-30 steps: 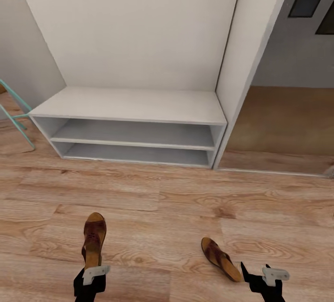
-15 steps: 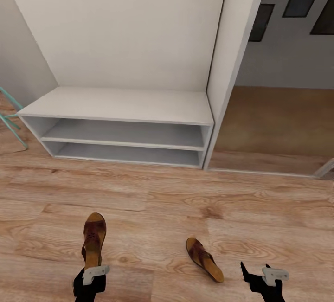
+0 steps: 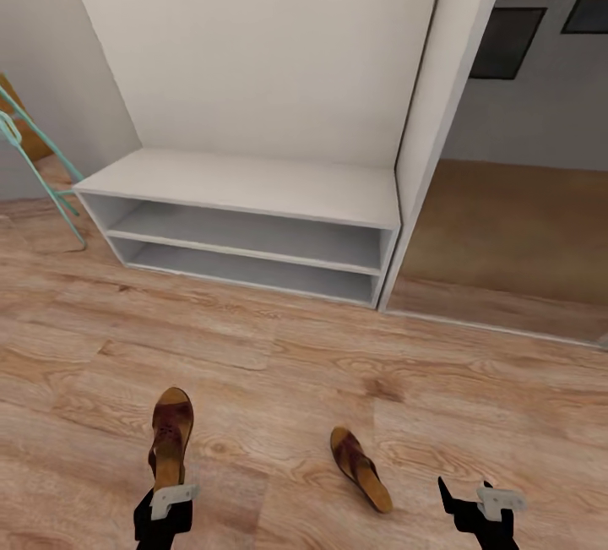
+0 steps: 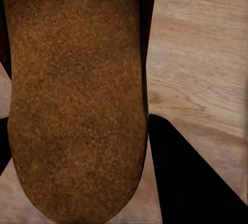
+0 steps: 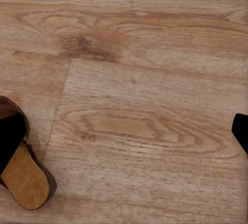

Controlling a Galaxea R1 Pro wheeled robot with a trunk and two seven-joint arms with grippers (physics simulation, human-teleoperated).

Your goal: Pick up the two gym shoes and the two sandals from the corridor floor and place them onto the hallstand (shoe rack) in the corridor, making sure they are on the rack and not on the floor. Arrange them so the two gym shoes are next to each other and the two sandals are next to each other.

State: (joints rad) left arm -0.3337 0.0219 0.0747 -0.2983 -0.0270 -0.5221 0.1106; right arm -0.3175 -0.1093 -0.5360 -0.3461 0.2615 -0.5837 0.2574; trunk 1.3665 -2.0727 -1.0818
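My left gripper (image 3: pixel 167 492) is shut on the heel end of one dark brown sandal (image 3: pixel 171 436), which points ahead above the corridor floor (image 3: pixel 279 364). In the left wrist view its tan footbed (image 4: pixel 77 79) lies between the dark fingers (image 4: pixel 191 182). The second sandal (image 3: pixel 361 467) lies flat on the planks, left of my open right gripper (image 3: pixel 466 501); its heel (image 5: pixel 23 175) shows in the right wrist view. The light-grey hallstand (image 3: pixel 253 187) stands ahead, its flat top and two low shelves bare. The gym shoes are out of view.
A teal metal frame (image 3: pixel 38 166) leans at the far left beside the hallstand. Right of the hallstand's tall side panel (image 3: pixel 431 127) is an opening onto darker flooring (image 3: pixel 507 229) and a grey wall with dark framed panels (image 3: pixel 507 39).
The whole view has shifted as the camera moved; the hallstand now sits further right. The floor sandal now lies further left of my right gripper. The held sandal stays in my left gripper.
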